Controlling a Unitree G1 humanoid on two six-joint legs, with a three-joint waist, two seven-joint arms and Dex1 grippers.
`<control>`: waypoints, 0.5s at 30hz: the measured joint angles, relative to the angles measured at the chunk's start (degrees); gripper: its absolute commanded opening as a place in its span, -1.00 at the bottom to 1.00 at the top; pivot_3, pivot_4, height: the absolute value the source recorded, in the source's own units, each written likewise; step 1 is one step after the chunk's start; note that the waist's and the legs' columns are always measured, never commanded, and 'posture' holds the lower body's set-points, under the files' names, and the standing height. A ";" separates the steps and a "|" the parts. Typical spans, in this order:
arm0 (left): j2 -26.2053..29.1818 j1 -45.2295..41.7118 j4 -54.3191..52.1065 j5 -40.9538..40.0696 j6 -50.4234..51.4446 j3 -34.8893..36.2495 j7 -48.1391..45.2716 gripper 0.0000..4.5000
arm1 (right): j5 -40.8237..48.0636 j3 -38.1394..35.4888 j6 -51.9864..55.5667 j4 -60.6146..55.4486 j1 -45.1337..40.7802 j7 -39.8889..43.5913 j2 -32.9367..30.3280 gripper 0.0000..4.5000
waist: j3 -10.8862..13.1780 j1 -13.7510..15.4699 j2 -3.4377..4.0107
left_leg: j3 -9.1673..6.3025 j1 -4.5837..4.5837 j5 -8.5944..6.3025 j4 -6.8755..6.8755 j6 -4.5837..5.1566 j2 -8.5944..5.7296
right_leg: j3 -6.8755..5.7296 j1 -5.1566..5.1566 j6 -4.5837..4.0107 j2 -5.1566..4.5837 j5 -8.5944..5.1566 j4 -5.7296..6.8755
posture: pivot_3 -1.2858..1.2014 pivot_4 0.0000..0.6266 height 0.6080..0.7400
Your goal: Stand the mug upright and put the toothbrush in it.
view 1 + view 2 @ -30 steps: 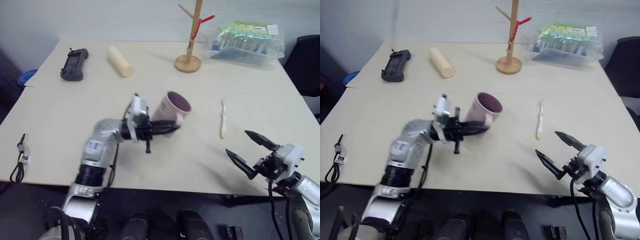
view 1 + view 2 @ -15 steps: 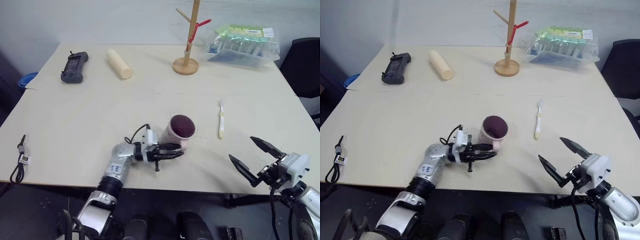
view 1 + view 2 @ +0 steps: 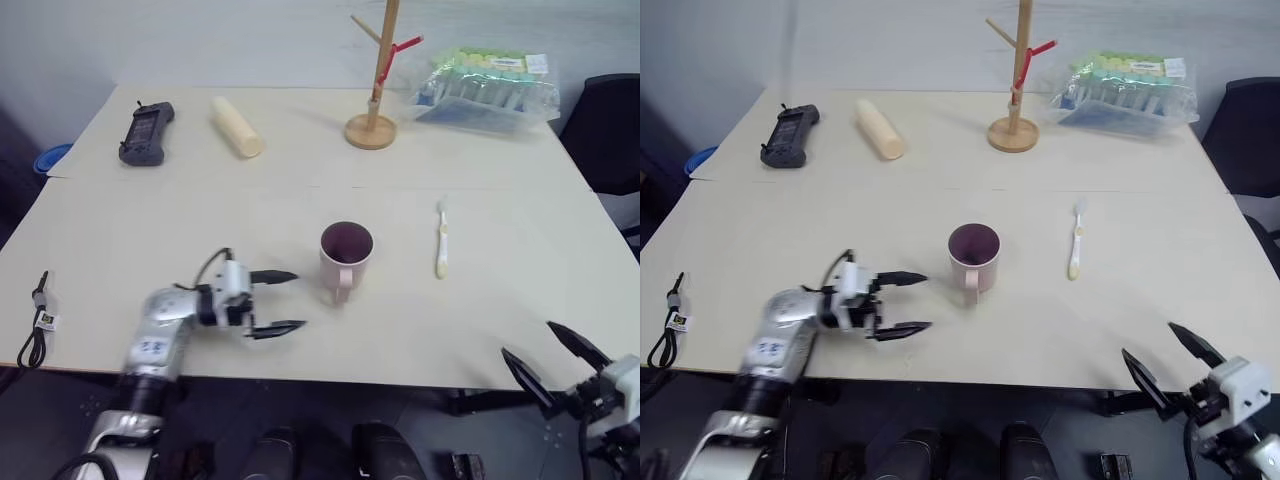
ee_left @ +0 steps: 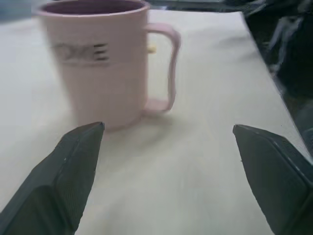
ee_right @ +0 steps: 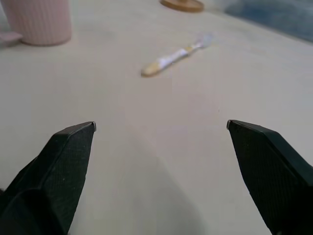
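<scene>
The mug [image 3: 346, 256] stands upright on the desk [image 3: 150, 220], a little toward the near edge, with its dark inside open to the top and its handle turned toward the robot. In the left wrist view the printed letters on its side are blurred. Nothing is inside the mug.

The toothbrush [image 3: 443, 239] lies flat on the desk to the right of the mug, apart from it, with the bristle end pointing away from the robot and the yellowish handle end nearer.

The left gripper [image 3: 273, 301] is just left of the mug and does not touch it. Its two fingers are spread wide and hold nothing; they point toward the mug, low over the desk. The right gripper [image 3: 547, 358] is at the near right corner, its fingers reaching in over the desk, well apart from the toothbrush. Its fingers are also spread wide and empty.

At the far side of the desk there is a wooden stand [image 3: 375, 80] with a red peg, and to the right of it a plastic pack [image 3: 488, 82] of tubes. A cream roll [image 3: 238, 126] lies at the far left, and a black controller [image 3: 144, 132] is left of it. A black cord [image 3: 37, 320] with a tag lies at the near left edge.
</scene>
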 measured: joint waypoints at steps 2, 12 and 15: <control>3.11 2.39 -1.31 -1.63 1.64 3.90 0.74 0.99 | -0.68 0.09 -0.03 0.25 -0.01 -0.15 0.00 1.00 | 0.00 -0.34 0.01 | 0.00 0.03 0.00 -0.06 0.00 0.00 | 0.02 0.01 -0.01 -0.02 0.00 -0.01 | 0.03 -0.52 1.00; 5.40 11.03 -14.16 -7.70 10.38 10.04 6.71 0.99 | 2.74 13.96 53.59 -10.74 -36.44 -23.18 -16.89 1.00 | 0.06 -0.40 0.19 | -0.32 -0.15 0.07 -0.11 -0.14 0.06 | -0.26 -0.13 -0.24 -0.04 -0.04 -0.10 | 0.03 -0.52 1.00; 3.92 10.55 -17.39 -7.84 11.74 8.77 9.14 0.99 | 2.00 20.89 67.21 -4.66 -51.32 -26.29 -17.54 1.00 | 0.06 0.46 0.18 | -0.41 -0.70 0.11 0.08 -0.19 0.05 | -0.34 -0.51 -0.24 -0.03 -0.04 -0.08 | 0.03 -0.52 1.00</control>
